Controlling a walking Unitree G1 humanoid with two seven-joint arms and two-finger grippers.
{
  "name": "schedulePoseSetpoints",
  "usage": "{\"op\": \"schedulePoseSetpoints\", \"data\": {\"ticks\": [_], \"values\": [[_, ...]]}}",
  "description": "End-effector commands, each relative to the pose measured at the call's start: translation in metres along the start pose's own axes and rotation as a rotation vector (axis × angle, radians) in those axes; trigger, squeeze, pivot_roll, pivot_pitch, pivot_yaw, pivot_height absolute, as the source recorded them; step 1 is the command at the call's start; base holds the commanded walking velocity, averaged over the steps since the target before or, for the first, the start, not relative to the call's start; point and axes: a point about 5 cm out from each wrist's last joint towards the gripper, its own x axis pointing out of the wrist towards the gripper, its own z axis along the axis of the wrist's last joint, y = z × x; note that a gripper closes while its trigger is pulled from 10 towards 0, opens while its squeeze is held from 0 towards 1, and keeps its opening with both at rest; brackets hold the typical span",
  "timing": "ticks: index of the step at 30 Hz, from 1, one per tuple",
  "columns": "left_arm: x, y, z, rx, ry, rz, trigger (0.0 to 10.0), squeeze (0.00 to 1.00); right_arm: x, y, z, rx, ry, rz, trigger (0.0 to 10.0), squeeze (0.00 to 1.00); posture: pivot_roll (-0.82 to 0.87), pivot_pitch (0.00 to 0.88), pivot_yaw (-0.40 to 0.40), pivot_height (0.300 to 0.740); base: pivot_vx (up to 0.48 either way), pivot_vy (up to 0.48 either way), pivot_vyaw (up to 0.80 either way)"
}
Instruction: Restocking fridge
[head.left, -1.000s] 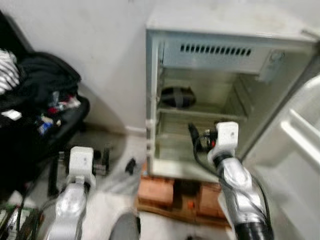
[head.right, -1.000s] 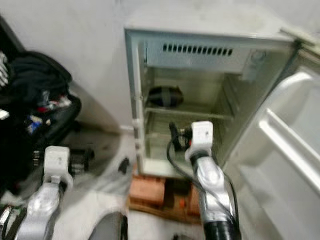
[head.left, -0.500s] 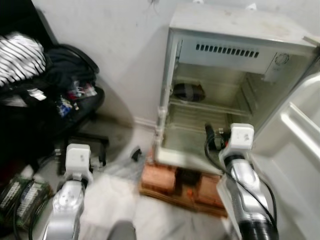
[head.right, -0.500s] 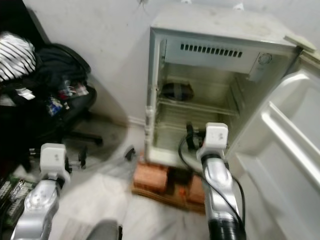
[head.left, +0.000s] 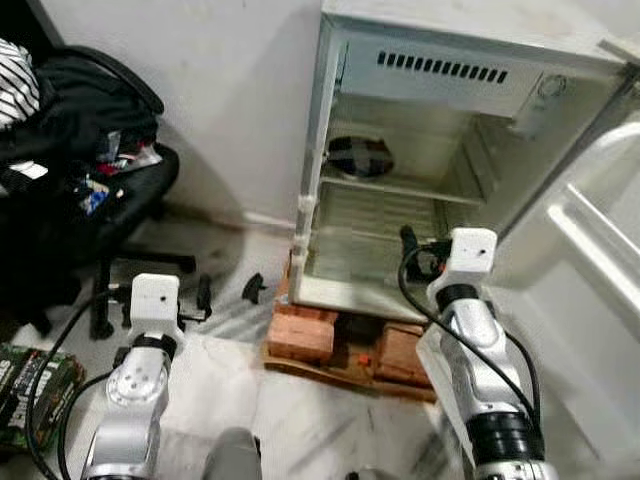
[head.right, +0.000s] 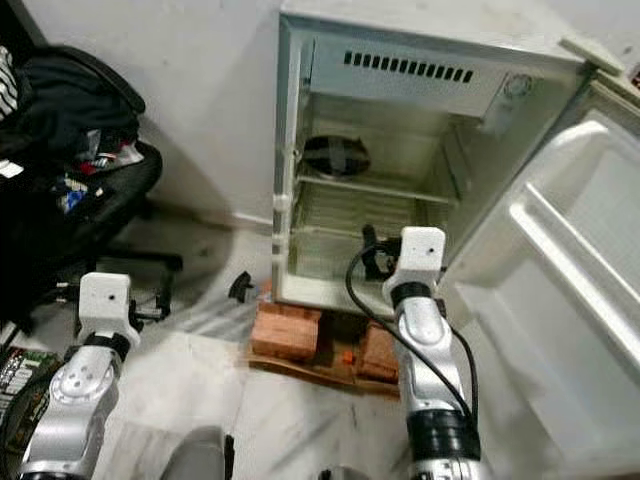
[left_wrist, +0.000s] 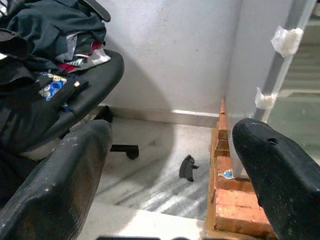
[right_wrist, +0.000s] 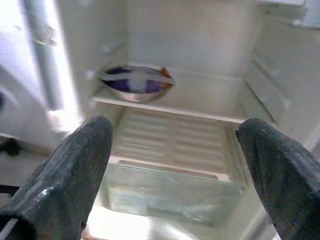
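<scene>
At the upper right of the head views stood a small white fridge (head.left: 470, 60) with its white door (head.right: 560, 300) swung wide open toward the right edge. The fridge rested on a low base of red bricks (head.left: 300, 335) laid on the pale marble floor (head.right: 300, 410). Inside it, on the upper wire shelf (right_wrist: 185, 107), lay a round metal bowl with a dark covering and strips of tape across it (right_wrist: 136, 83), near the left wall of the compartment. Below the shelf, a clear glass cover (right_wrist: 170, 187) closed the bottom drawer.

The right gripper (right_wrist: 175, 165) was raised in front of the lower opening of the fridge, apart from the bowl, and its two black fingers (right_wrist: 70, 175) were spread wide with nothing between them. The left gripper (left_wrist: 175, 165) hung low over the floor at the lower left, also released and holding nothing; between its fingers a small black piece (left_wrist: 187, 167) was seen lying on the floor beside the bricks.

At the left of the frame, a black office chair (head.left: 110, 215) was piled with dark clothes (left_wrist: 45, 30). A green printed pack (head.left: 25, 385) lay on the floor at the lower left corner.
</scene>
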Motion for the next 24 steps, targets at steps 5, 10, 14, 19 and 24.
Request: {"op": "schedulePoseSetpoints", "data": {"ticks": [5,10,14,19,24], "values": [[0.001,-0.002,0.000,0.011,-0.002,-0.009,10.0,0.00,0.003,0.000,0.001,0.052,0.005,0.013,10.0,0.00,0.17,0.000,-0.083,0.740,-0.276,0.000,0.00],[0.001,-0.002,-0.001,0.015,0.003,-0.008,10.0,0.00,0.003,-0.001,-0.003,0.049,0.025,-0.004,10.0,0.00,0.17,0.000,-0.084,0.740,-0.259,0.000,0.00],[0.001,-0.002,-0.001,0.018,0.005,-0.008,10.0,0.00,0.002,-0.002,-0.006,0.052,0.039,-0.024,10.0,0.00,0.17,0.000,-0.082,0.740,-0.124,0.000,0.00],[0.002,-0.003,-0.001,0.023,0.008,-0.011,10.0,0.00,0.001,-0.005,-0.007,0.036,0.052,-0.048,10.0,0.00,0.16,0.000,-0.080,0.740,0.000,0.000,0.00],[0.002,-0.004,0.000,0.009,-0.006,-0.026,10.0,0.00,0.002,-0.009,-0.008,-0.032,0.051,-0.095,10.0,0.00,0.16,0.000,-0.080,0.740,0.000,0.000,0.00]]}}
